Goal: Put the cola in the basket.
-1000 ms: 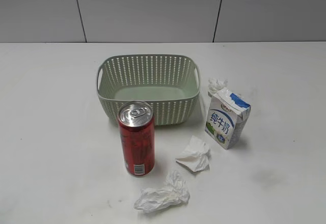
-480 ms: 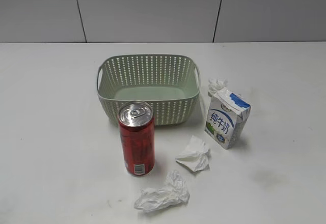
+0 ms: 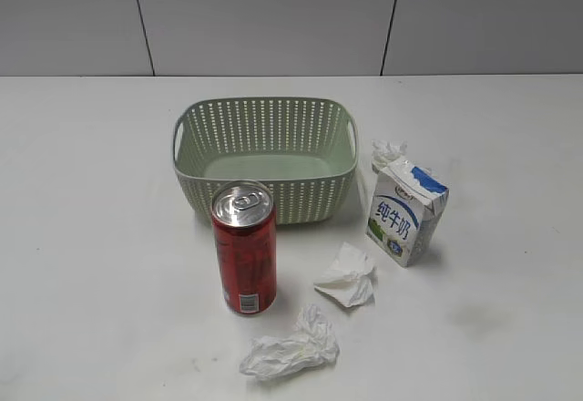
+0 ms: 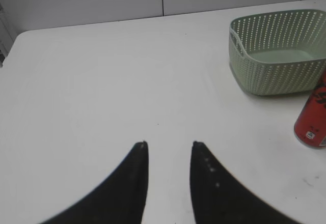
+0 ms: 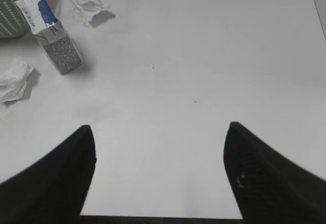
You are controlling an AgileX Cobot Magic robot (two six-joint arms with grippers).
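The cola (image 3: pixel 245 253), a tall slim red can with a silver pull-tab top, stands upright on the white table just in front of the basket (image 3: pixel 264 196). The basket is pale green with slotted walls and is empty. The left wrist view shows the basket (image 4: pixel 275 76) at the upper right and the can's lower part (image 4: pixel 312 119) at the right edge. My left gripper (image 4: pixel 169 145) is open and empty, over bare table well left of the can. My right gripper (image 5: pixel 159 128) is wide open and empty, over bare table. Neither gripper shows in the exterior view.
A white-and-blue milk carton (image 3: pixel 406 212) stands right of the basket; it also shows in the right wrist view (image 5: pixel 49 34). Crumpled tissues (image 3: pixel 348 276) lie behind the carton (image 3: pixel 388 152), right of the can and in front of it (image 3: pixel 290 347). A grey panelled wall runs behind the table.
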